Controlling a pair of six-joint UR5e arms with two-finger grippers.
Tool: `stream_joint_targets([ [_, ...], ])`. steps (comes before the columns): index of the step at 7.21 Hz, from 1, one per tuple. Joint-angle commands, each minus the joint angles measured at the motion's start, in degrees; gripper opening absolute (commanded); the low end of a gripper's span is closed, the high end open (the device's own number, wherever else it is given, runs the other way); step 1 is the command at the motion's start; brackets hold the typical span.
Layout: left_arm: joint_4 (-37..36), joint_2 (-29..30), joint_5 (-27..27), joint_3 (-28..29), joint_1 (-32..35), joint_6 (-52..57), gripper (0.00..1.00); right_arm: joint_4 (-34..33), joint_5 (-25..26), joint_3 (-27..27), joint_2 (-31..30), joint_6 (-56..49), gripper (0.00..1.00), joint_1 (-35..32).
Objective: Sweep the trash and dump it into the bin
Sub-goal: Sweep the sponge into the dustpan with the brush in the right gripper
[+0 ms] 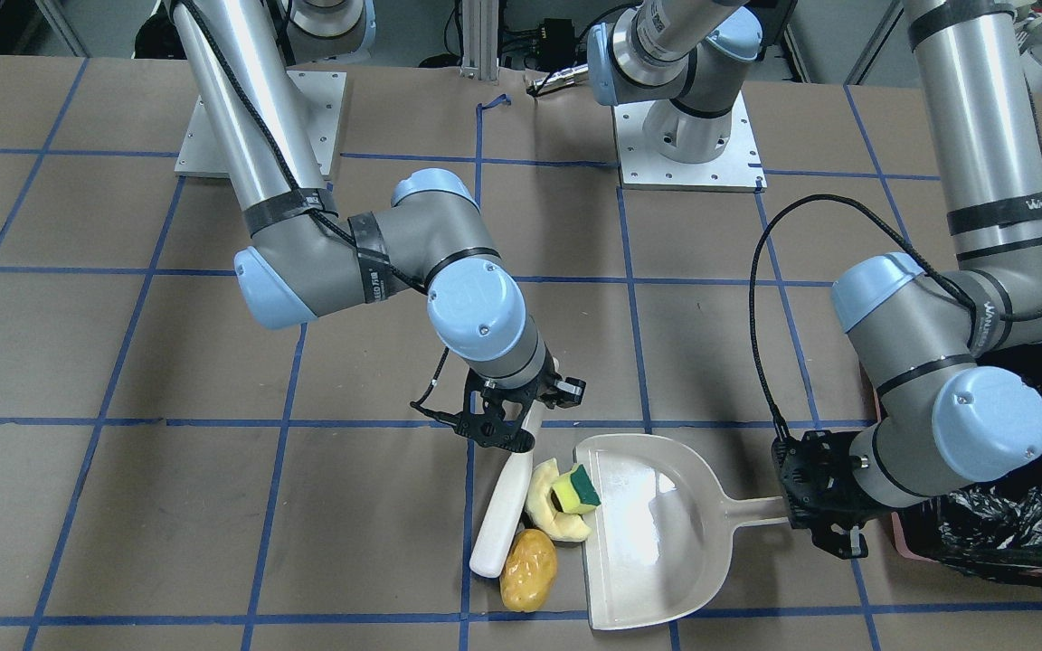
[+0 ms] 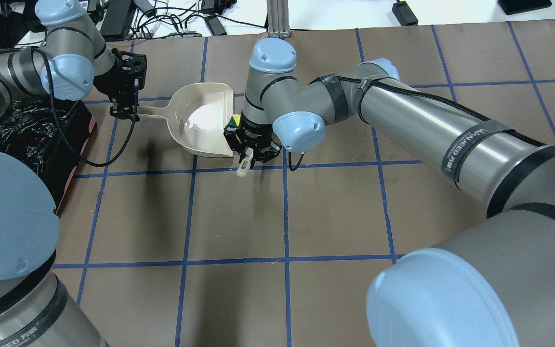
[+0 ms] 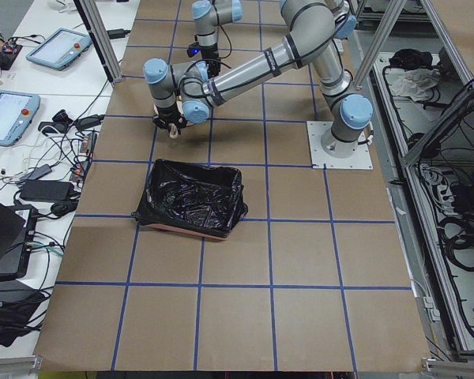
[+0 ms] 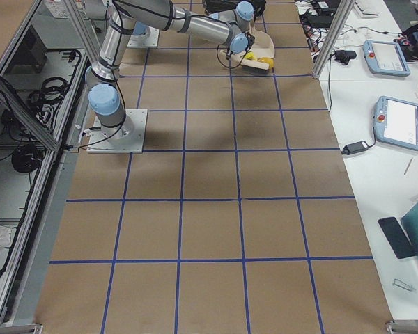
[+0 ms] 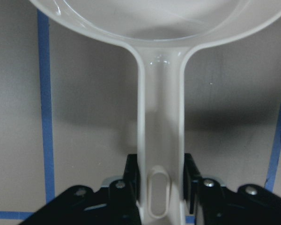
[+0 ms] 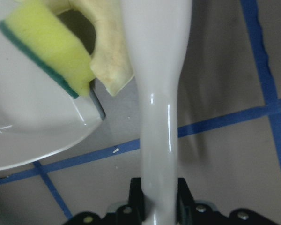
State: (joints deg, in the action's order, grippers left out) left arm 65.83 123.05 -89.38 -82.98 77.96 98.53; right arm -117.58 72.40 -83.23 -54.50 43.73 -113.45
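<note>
The cream dustpan (image 1: 657, 533) is tilted, handle end up, and my left gripper (image 1: 797, 515) is shut on its handle (image 5: 161, 140). My right gripper (image 1: 507, 425) is shut on a white sweeping tool (image 1: 503, 515) whose blade rests on the table beside the pan's mouth. The cream wedge (image 1: 550, 511) lies between the blade and the pan's lip, with the yellow-and-green sponge piece (image 1: 575, 488) on it, overlapping the lip. The yellow-orange lump (image 1: 528, 570) sits on the table by the blade's end, just outside the lip. The black-lined bin (image 1: 1018, 515) stands beside my left gripper.
The brown table has a blue tape grid. The two arm bases (image 1: 688, 145) stand at the robot's side of the table. The bin also shows in the overhead view (image 2: 32, 140), under my left arm. Tablets and cables lie on side benches off the table's far edge (image 3: 59, 47).
</note>
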Motion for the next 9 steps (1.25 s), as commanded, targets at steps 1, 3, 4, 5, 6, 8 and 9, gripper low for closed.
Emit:
stream_joint_targets([
  [1, 0.00, 0.00, 0.00, 0.01, 0.00, 0.09, 0.14, -0.10, -0.07, 2.37, 1.24, 2.06, 0.00, -2.12],
  [3, 0.00, 0.00, 0.00, 0.01, 0.00, 0.00, 0.14, -2.81, -0.07, 2.37, 1.32, 4.15, 0.00, -4.49],
  [4, 0.00, 0.00, 0.43, 0.01, 0.09, 0.00, 0.14, -3.44, -0.42, 2.37, 1.50, 4.52, 0.00, -5.19],
  [5, 0.00, 0.00, 0.26, 0.01, 0.00, 0.09, 0.14, -5.79, -1.99, 2.72, 2.11, 5.40, 0.00, -5.90],
  [6, 0.00, 0.00, 0.17, 0.01, 0.00, 0.09, 0.14, -6.69, -2.18, 3.85, 3.07, 7.06, 0.00, -6.77],
  [8, 0.00, 0.00, 0.17, 0.01, 0.00, 0.09, 0.14, -6.78, -4.80, 5.70, 3.52, 8.56, 0.00, -7.75],
  [9, 0.00, 0.00, 0.17, 0.01, 0.00, 0.09, 0.14, -6.78, -5.08, 6.06, 3.52, 8.74, 0.00, -8.79],
])
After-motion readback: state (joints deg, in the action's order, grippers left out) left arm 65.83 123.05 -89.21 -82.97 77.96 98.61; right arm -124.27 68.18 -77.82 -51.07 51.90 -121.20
